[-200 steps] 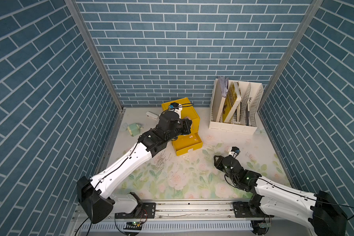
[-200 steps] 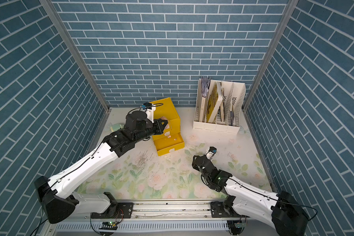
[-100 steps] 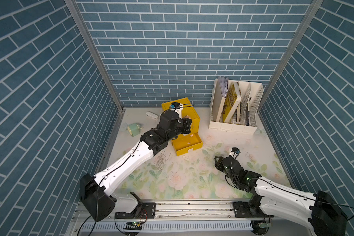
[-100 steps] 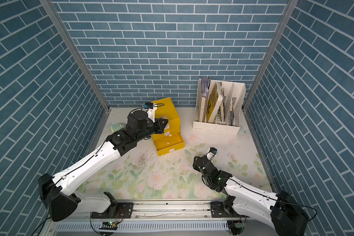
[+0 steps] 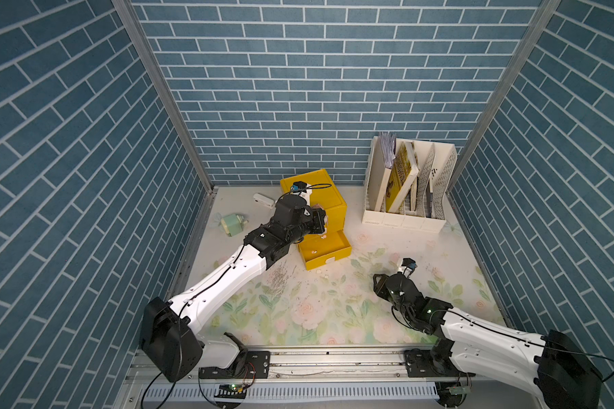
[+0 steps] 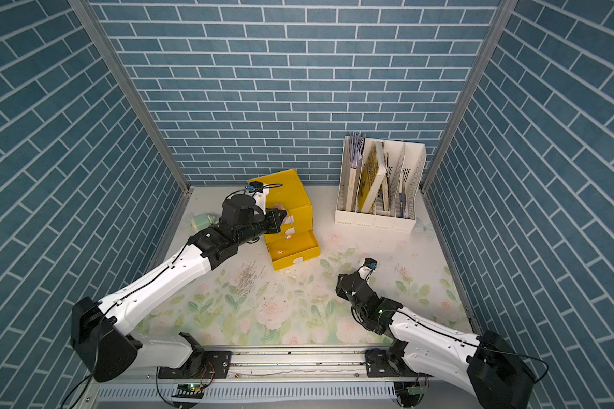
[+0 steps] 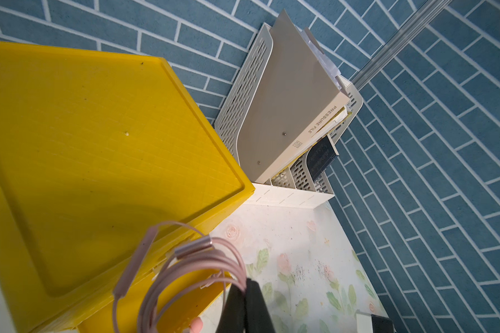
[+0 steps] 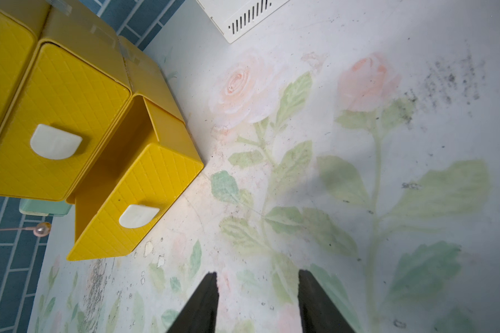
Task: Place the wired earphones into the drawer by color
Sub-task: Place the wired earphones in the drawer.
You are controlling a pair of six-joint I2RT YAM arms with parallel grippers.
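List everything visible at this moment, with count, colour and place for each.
cabinet: one, yellow, back of the table; three drawers, the bottom drawer pulled open
earphones: one coiled set, pink, in the left gripper, beside the cabinet
file rack: one, white, back right corner
books and folders: several, yellow, grey and dark, standing in the file rack
small gadget: one, mint green, back left
small bar: one, white, near the back wall, left of the cabinet
table mat: one, pale floral, under everything
left gripper: one, black, shut on the earphones
right gripper: one, black, open, empty, above the mat
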